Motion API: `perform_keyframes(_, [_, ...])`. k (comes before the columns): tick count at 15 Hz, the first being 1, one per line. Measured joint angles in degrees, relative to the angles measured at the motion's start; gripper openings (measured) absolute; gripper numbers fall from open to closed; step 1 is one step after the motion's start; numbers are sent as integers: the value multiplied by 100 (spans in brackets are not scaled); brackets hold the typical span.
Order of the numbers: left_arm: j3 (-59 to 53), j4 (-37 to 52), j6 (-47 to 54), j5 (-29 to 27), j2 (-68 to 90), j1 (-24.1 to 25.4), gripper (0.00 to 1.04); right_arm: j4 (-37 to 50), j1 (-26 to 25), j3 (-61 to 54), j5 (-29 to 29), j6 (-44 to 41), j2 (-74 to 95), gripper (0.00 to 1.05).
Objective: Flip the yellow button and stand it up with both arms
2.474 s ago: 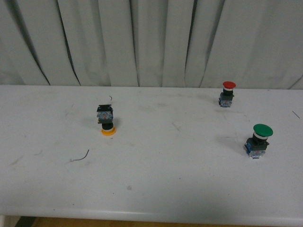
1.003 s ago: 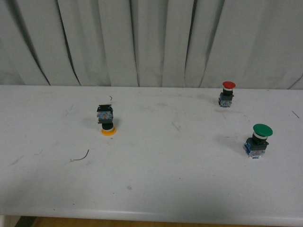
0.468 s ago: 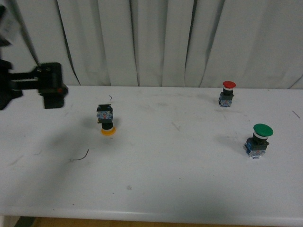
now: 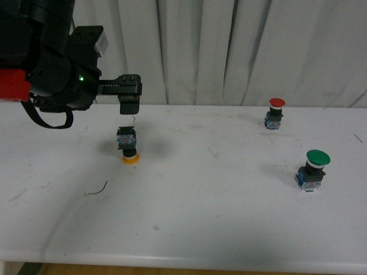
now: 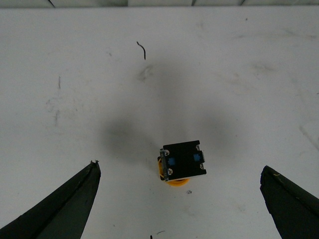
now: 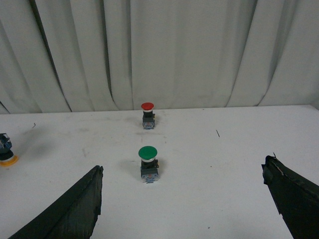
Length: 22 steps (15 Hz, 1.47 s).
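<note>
Front view shows the yellow button (image 4: pixel 128 146) cap-down at ten o'clock on the table (image 4: pixel 218 217), beneath the wide-spread left fingers (image 5: pixel 65 209); the right fingers (image 6: pixel 75 209) gape too. Probably light and rigid; grip its black body.

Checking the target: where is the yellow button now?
In the front view, the yellow button sits cap-down left of centre, just under the open left tool.
</note>
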Motion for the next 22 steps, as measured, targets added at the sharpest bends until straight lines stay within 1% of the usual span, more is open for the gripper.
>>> perform_keyframes(2, [498, -573, -2, 22, 367, -35, 98, 2, 0, 0, 0, 0, 0, 98])
perform_keyframes(5, [723, -835, -26, 55, 525, -35, 98, 2, 0, 0, 2, 2, 0, 98])
perform_keyframes(10, [1517, -1644, -306, 107, 1008, 15, 98, 2, 0, 0, 0, 0, 0, 98])
perform_keyframes(13, [1620, -1637, -291, 96, 1196, -4, 98, 0, 0, 0, 2, 0, 0, 98])
perform_keyframes(17, [1740, -1600, -68, -87, 1469, -101, 98, 0, 0, 0, 0, 0, 0, 98])
perform_keyframes(22, [2009, -1757, 9, -111, 1659, -133, 98, 2, 0, 0, 0, 0, 0, 98])
